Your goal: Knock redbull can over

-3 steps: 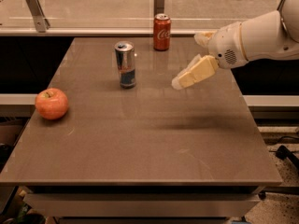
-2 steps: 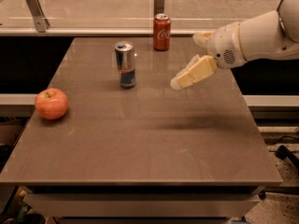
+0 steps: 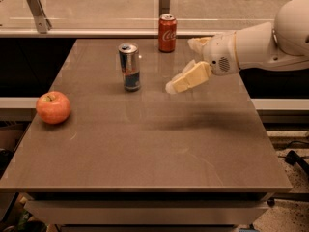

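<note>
End effector (image 3: 174, 85) beside redbull can (image 3: 130, 67), apart

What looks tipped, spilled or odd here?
Nothing stands out. The slim silver-and-blue metal can and the red cola can stand upright, the round red apple looks whole, and the cream gripper hovers beside the slim can.

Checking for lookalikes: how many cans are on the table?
2. The redbull can stands mid-table, the tool hovering to its right; a red Coca-Cola can stands at the far edge.
</note>
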